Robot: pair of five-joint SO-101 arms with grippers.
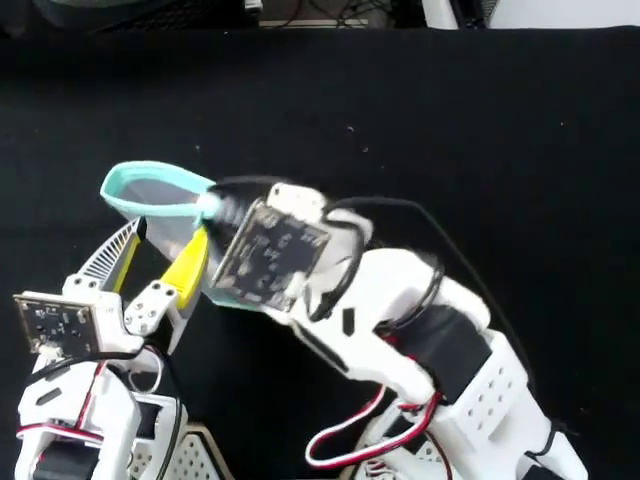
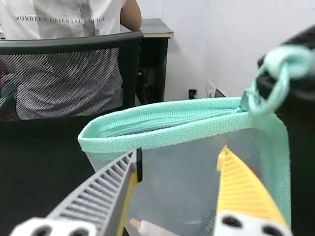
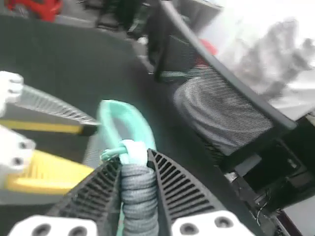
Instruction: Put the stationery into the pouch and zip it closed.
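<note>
A mesh pouch (image 1: 150,190) with a teal zipper band (image 2: 162,123) stands lifted off the black table. My left gripper (image 1: 155,260), with one white and one yellow finger (image 2: 241,191), is part open at the pouch's mesh body (image 2: 197,182). My right gripper (image 3: 135,167), with black fingers, is shut on the zipper's pull cord (image 3: 138,196) at the pouch's end nearest the right arm. The cord's teal knot (image 2: 283,64) sits at that gripper's tips (image 1: 215,205). A pale pen-like tip (image 2: 147,228) shows through the mesh. The zipper band gapes open along the length I can see.
Black cloth (image 1: 450,130) covers the table, with open room behind and to the right of the pouch. A black mesh chair (image 2: 64,73) with a seated person stands beyond the far edge. The arms' white bases (image 1: 190,455) are at the near edge.
</note>
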